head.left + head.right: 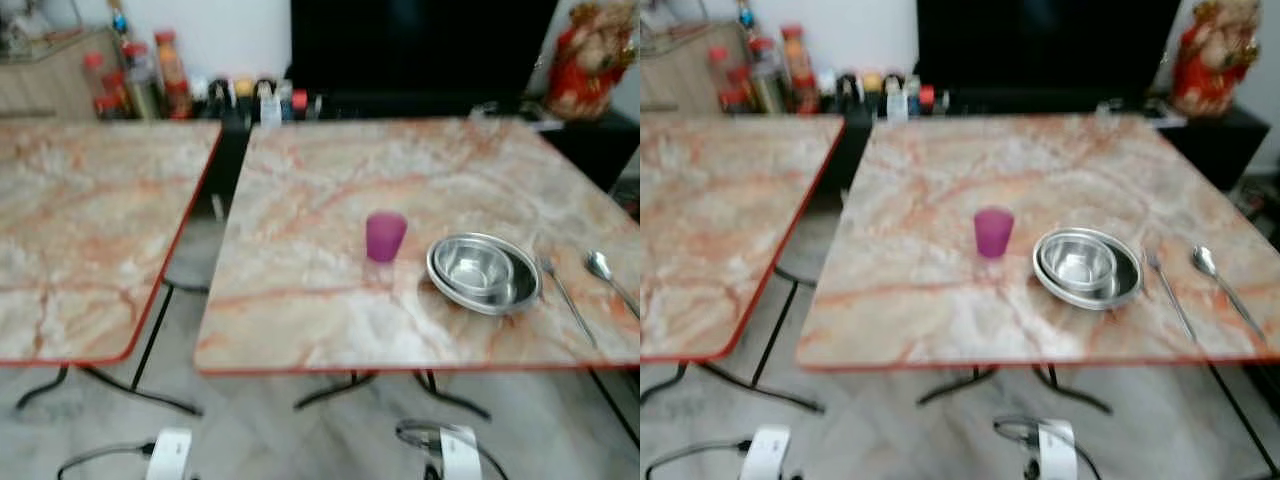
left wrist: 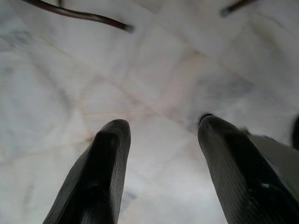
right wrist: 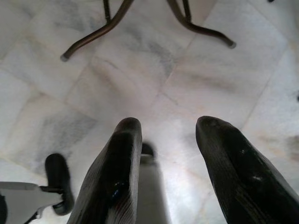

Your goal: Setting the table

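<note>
On the right marble-patterned table (image 1: 330, 190) stands a purple cup (image 1: 385, 236) near the middle. To its right a small steel bowl sits inside a larger steel bowl (image 1: 484, 272). A fork (image 1: 566, 297) and a spoon (image 1: 610, 278) lie side by side near the table's right edge. Both arms hang low in front of the table. My left gripper (image 2: 161, 128) is open over the pale tiled floor. My right gripper (image 3: 168, 126) is open too, pointing at the floor by the table's legs (image 3: 93, 37).
A second marble table (image 1: 90, 220) stands to the left, with a narrow gap between the two. Bottles and jars (image 1: 150, 75) line the back wall beside a dark screen (image 1: 420, 45). A red figurine (image 1: 590, 55) sits at the back right.
</note>
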`<state>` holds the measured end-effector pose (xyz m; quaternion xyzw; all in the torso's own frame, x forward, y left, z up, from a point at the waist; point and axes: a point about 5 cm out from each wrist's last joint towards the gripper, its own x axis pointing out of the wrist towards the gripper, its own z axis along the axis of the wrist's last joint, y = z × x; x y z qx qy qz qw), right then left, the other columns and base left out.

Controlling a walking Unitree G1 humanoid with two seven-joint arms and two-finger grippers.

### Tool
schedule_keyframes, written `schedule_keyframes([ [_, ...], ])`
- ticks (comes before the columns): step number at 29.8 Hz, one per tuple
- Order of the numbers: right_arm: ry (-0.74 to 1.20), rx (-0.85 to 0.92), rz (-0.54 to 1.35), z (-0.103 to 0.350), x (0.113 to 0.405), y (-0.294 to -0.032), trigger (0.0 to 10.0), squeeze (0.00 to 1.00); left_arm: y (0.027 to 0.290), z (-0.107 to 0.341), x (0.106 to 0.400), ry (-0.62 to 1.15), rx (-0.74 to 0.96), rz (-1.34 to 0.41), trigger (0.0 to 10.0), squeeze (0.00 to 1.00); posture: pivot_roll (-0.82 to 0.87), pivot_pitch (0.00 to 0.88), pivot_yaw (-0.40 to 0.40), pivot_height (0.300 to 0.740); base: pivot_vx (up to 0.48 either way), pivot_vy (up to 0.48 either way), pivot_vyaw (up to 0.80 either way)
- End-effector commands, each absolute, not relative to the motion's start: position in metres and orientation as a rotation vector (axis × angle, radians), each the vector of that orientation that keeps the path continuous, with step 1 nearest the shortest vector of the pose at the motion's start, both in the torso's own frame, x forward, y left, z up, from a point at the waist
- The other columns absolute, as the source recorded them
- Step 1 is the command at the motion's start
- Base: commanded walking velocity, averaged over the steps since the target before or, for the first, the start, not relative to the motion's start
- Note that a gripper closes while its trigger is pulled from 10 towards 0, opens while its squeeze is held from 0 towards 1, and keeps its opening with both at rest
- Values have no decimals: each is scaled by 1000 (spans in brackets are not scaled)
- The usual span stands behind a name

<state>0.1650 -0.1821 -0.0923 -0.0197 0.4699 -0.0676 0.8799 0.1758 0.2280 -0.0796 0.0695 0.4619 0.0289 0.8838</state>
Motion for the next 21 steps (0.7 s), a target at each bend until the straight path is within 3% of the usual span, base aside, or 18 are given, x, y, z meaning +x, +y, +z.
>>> schedule_keyframes([
  [1, 973, -52, -153, -91, 166, -189, 10000, 0, 221, -80, 178, 959, 131, 49, 10000, 0, 1, 0, 31, 740, 0, 480, 0],
  [21, 970, -45, -157, -90, 168, -190, 10000, 0, 221, -79, 181, 952, 127, 51, 10000, 0, 4, 0, 30, 740, 0, 480, 0],
])
